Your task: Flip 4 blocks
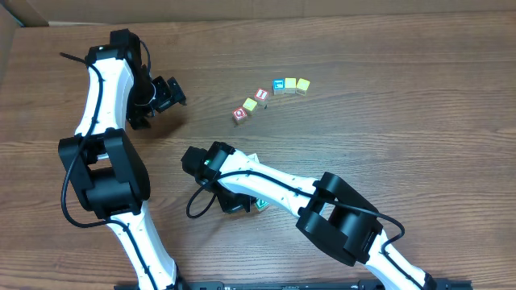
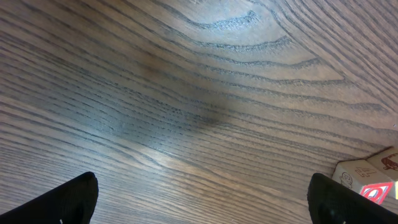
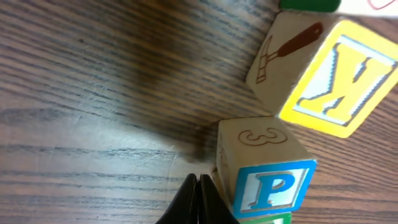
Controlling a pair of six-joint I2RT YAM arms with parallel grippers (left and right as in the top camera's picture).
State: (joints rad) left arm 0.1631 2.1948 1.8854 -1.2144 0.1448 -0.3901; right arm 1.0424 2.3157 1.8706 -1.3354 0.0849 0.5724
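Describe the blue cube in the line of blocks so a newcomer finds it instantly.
Near the far middle of the wooden table, a line of six little cubes climbs rightward, then levels off. The blue cube starts the level stretch, between a red cube and two yellowish cubes; it alone shows blue.

you have a curved row of blocks (image 1: 260, 94) on the table (image 1: 387, 137), right of the left hand (image 1: 171, 93); a cluster of blocks (image 3: 267, 180) sits just beside the right hand (image 3: 199, 193).
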